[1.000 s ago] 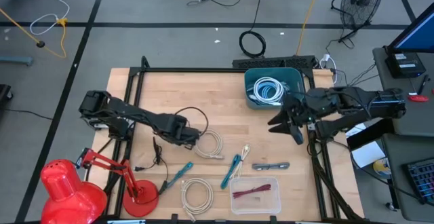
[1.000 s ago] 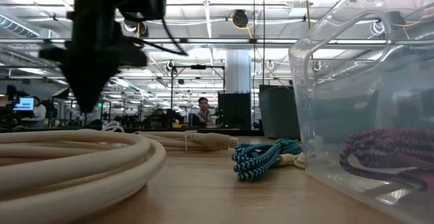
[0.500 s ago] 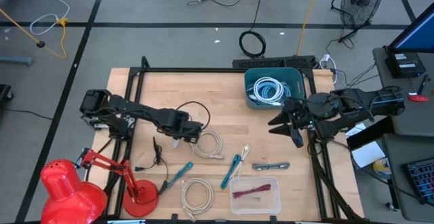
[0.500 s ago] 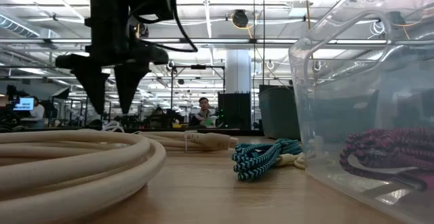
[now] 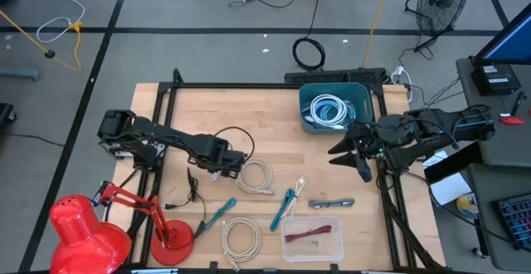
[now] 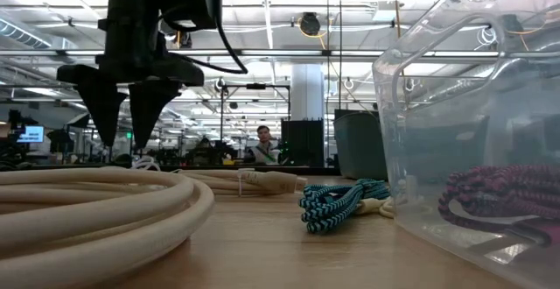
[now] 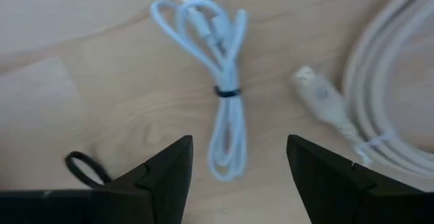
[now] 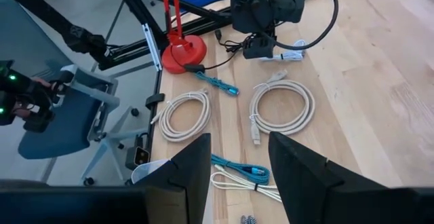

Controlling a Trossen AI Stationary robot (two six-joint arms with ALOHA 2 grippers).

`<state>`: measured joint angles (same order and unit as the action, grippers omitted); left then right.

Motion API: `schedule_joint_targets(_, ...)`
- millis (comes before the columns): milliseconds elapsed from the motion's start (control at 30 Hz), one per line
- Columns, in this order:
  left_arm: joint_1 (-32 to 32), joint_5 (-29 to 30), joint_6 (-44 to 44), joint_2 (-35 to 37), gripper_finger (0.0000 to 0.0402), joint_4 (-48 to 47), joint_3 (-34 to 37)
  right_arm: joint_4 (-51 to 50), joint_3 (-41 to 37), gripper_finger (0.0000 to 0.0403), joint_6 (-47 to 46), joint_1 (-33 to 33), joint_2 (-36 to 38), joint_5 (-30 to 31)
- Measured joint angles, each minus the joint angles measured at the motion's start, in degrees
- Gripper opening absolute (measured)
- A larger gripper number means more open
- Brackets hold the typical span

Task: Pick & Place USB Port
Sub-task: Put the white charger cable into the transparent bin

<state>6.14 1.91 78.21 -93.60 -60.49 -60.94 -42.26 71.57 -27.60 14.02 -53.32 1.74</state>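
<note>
Approach step: the left end effector (image 7: 237, 176), fingers apart, hovers over the small white cable (image 7: 218, 88) lying just ahead; next, descend and close.

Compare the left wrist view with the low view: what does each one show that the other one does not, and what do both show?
Only the left wrist view shows the whole of the small pale blue bundled cable on the wooden table, lying between the open left gripper's dark fingers. Only the low view shows the clear plastic container holding a red braided cable, the teal braided cable and a distant person. Both show the left gripper and the thick cream coiled cable.
</note>
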Motion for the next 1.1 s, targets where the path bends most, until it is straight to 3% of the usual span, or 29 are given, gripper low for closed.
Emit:
schedule_joint_targets(300,0.33,-3.06,1.92,-0.02,0.0243,5.15,8.09,-0.01,0.00,0.0139,0.01,0.00,0.00,-0.24)
schedule_joint_targets(567,0.25,-1.87,0.34,-0.04,0.0241,7.77,8.63,0.00,0.00,0.0139,0.01,-0.02,0.00,-0.23)
schedule_joint_targets(1100,-0.77,0.96,-2.66,-0.04,0.0109,11.18,8.61,0.00,0.00,0.0139,-0.85,-0.02,0.00,-0.24)
